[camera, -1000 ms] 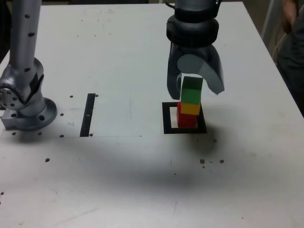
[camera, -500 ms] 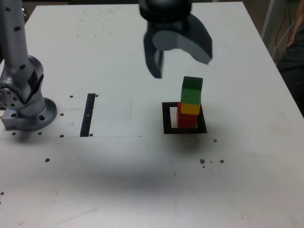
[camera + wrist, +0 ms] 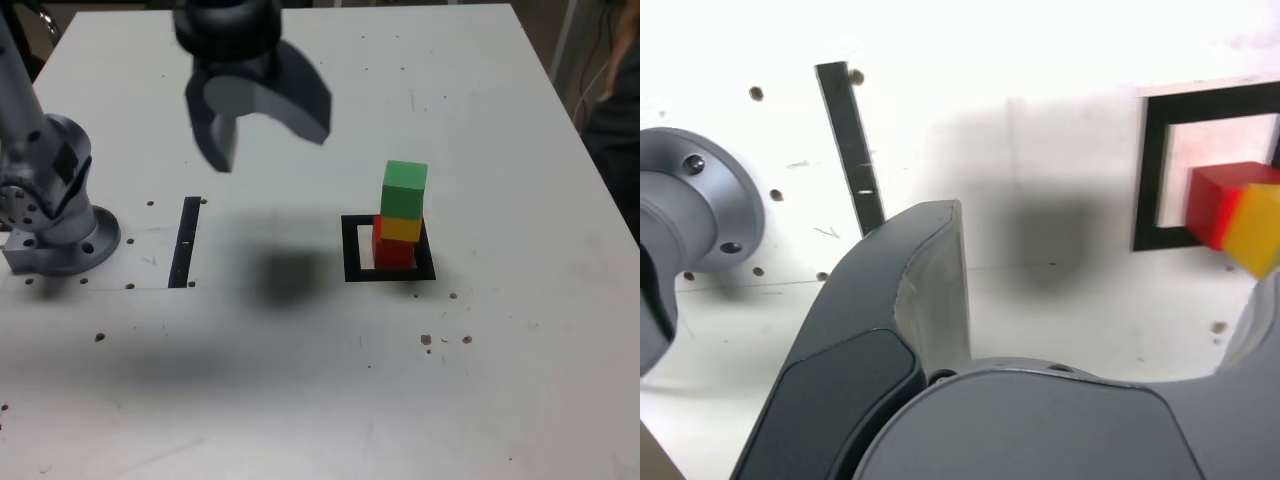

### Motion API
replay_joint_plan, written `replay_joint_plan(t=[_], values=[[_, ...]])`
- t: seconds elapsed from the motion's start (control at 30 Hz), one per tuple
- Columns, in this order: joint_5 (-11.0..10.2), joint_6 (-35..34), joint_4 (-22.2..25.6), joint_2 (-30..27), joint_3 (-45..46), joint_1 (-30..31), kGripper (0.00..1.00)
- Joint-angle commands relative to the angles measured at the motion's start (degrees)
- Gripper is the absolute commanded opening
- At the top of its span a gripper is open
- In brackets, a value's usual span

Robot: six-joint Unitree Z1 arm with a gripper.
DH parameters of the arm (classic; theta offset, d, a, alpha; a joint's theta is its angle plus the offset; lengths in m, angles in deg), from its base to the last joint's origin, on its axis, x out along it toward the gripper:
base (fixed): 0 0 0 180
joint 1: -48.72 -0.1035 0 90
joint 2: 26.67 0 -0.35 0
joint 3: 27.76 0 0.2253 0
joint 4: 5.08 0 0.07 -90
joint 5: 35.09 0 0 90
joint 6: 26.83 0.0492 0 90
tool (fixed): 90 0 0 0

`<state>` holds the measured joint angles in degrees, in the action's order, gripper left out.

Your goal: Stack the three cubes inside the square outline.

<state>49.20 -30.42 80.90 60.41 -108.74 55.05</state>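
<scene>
The three cubes stand as one tower in the exterior view: the green cube (image 3: 404, 189) on the yellow cube (image 3: 401, 229) on the red cube (image 3: 394, 253). The tower sits inside the square outline (image 3: 352, 250), toward its right side, and leans slightly. My gripper (image 3: 262, 140) hangs open and empty, high above the table and well off to the exterior view's left of the tower. The wrist view shows one grey finger (image 3: 930, 290), the red cube (image 3: 1212, 205), the yellow cube (image 3: 1258, 228) and the outline (image 3: 1150, 170); the green cube is out of that view.
A thin black strip (image 3: 186, 242) lies between the arm's base (image 3: 55, 215) and the outline. A person (image 3: 615, 90) stands at the table's far right edge. Small holes dot the white table (image 3: 300, 400).
The gripper opened off the green cube, then rose and swung to the exterior view's left. The tower stayed standing in the outline.
</scene>
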Motion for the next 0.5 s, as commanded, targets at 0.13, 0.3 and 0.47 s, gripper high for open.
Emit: replay_joint_plan(t=[0.13, 0.3, 0.47], values=[[1.7, -0.9, -4.9, -3.1, 9.2, -0.1, 1.0], [3.5, -1.1, -9.0, -4.1, 16.2, -0.1, 1.0], [4.2, -1.4, -11.4, -4.1, 20.5, -0.1, 1.0]])
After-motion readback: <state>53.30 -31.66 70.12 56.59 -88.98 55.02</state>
